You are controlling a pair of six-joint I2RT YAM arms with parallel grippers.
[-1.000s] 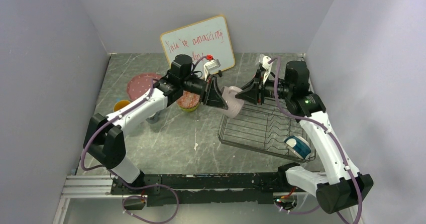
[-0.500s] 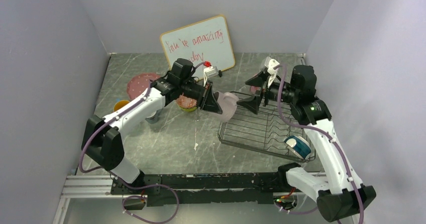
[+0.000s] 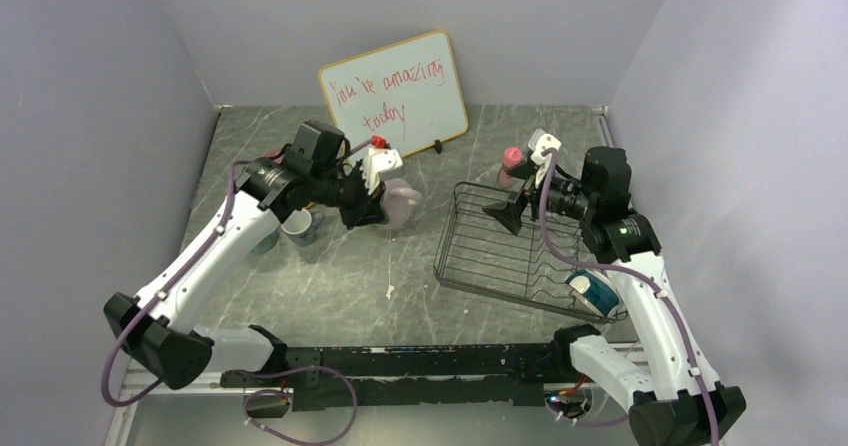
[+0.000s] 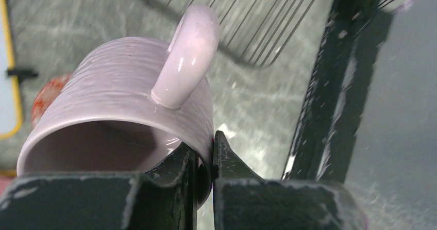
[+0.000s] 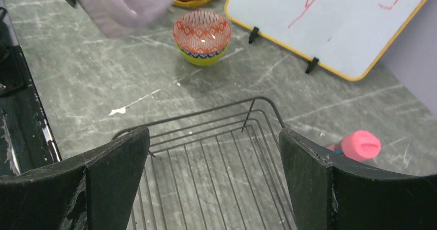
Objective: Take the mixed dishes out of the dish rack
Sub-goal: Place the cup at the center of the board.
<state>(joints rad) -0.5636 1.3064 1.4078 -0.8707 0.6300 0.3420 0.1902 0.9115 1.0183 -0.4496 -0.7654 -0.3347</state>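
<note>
Below the right tool (image 5: 214,137), the bare wire floor of the dish rack (image 5: 257,102) is left open between the spread fingers (image 5: 113,168). Ahead, free tabletop (image 5: 103,80) is bounded by stacked bowls (image 5: 202,36) and the whiteboard (image 5: 330,23). A pink bottle (image 5: 360,145) is stood just beside one finger.

Scuffed grey table (image 3: 340,266) with dish rack (image 3: 495,251), whiteboard (image 3: 395,91), stacked bowls (image 5: 201,34), bottle (image 3: 511,161).
</note>
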